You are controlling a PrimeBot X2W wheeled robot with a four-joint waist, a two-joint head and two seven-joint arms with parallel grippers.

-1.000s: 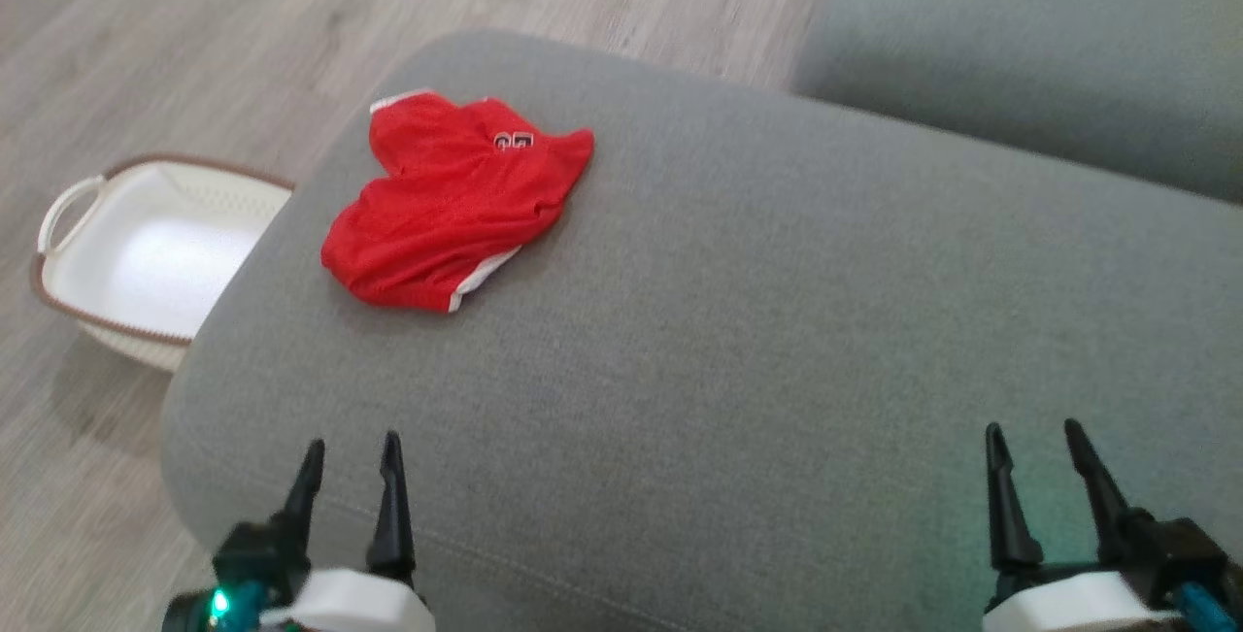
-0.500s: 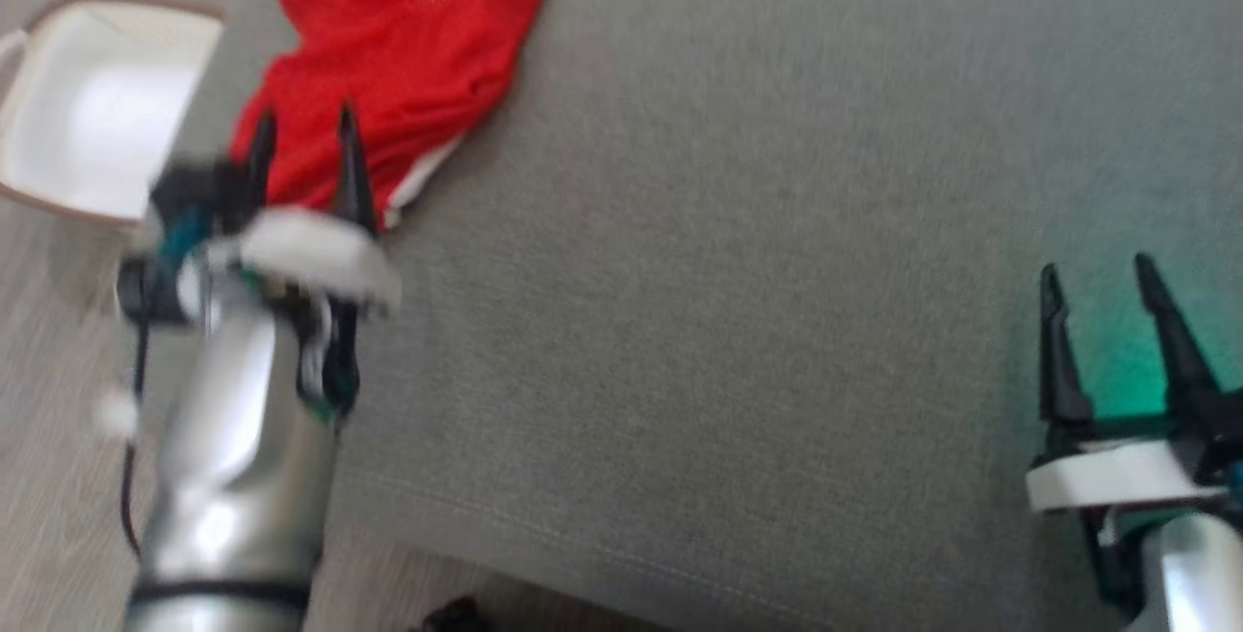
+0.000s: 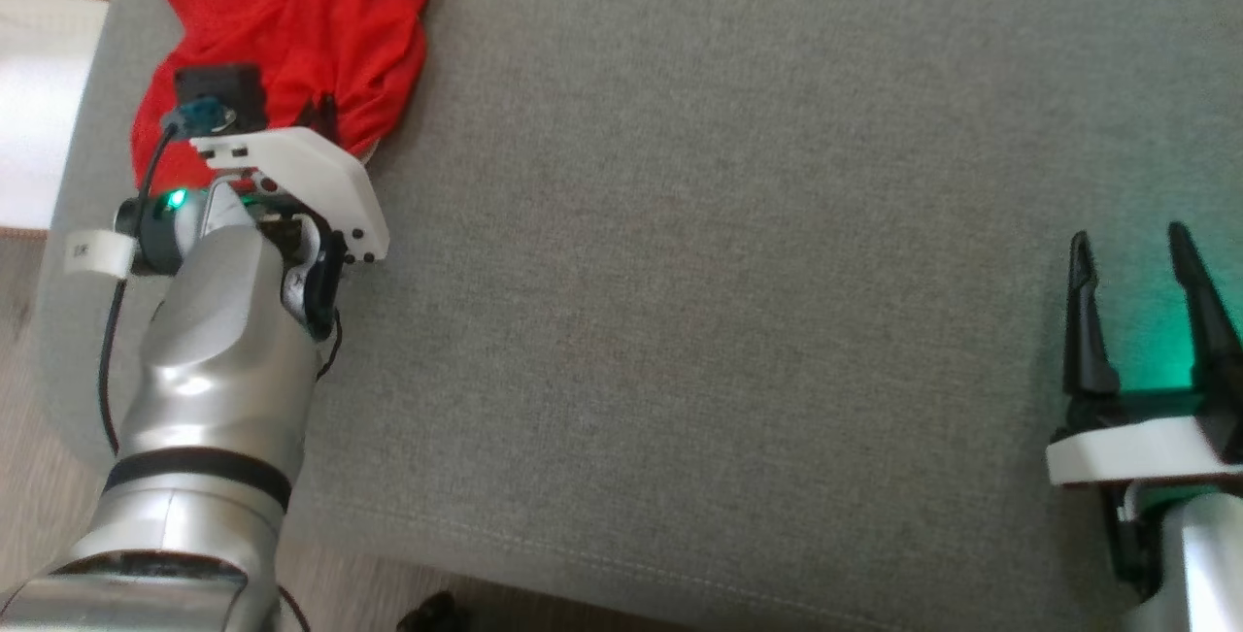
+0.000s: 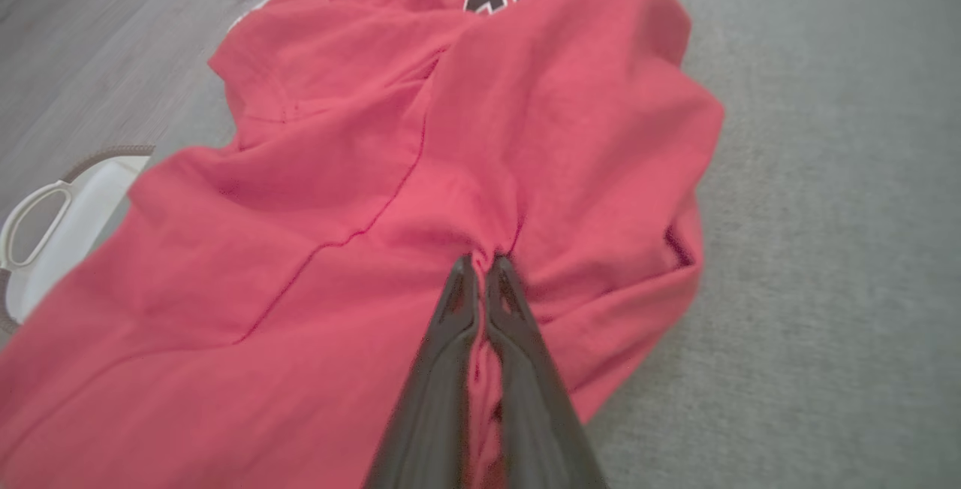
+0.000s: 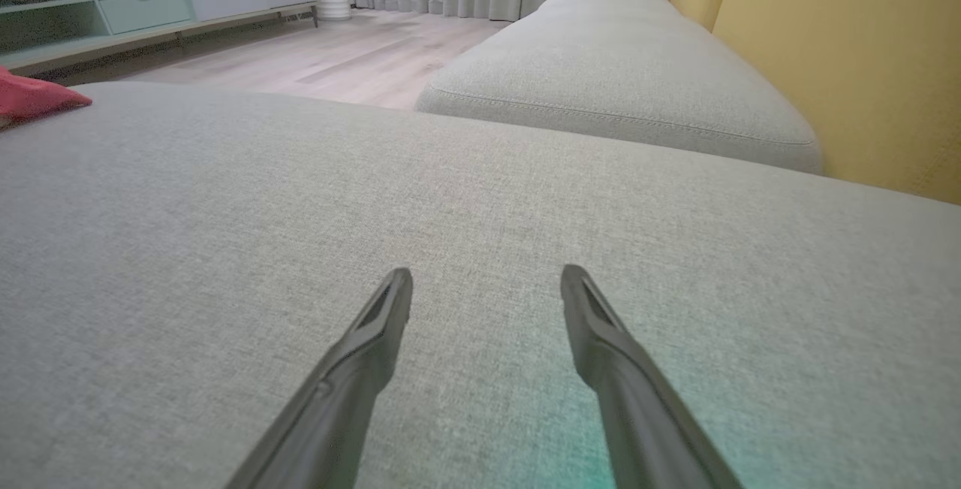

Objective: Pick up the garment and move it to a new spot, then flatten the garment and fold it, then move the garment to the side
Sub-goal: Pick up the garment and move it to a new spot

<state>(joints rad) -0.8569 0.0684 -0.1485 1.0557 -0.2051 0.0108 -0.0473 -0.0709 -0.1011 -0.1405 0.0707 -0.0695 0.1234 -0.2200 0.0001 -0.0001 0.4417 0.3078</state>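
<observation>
Our left gripper (image 4: 480, 265) clamps a fold of the garment (image 4: 338, 173) so we can lift it; our right gripper (image 5: 486, 275) hangs spread apart.

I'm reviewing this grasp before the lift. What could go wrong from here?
1. The left hand pinches only a small fold of the garment at its fingertips; the fabric may slip out on lifting.
2. The garment lies at the edge of the cushion beside the basket; a slip could send it off.
</observation>
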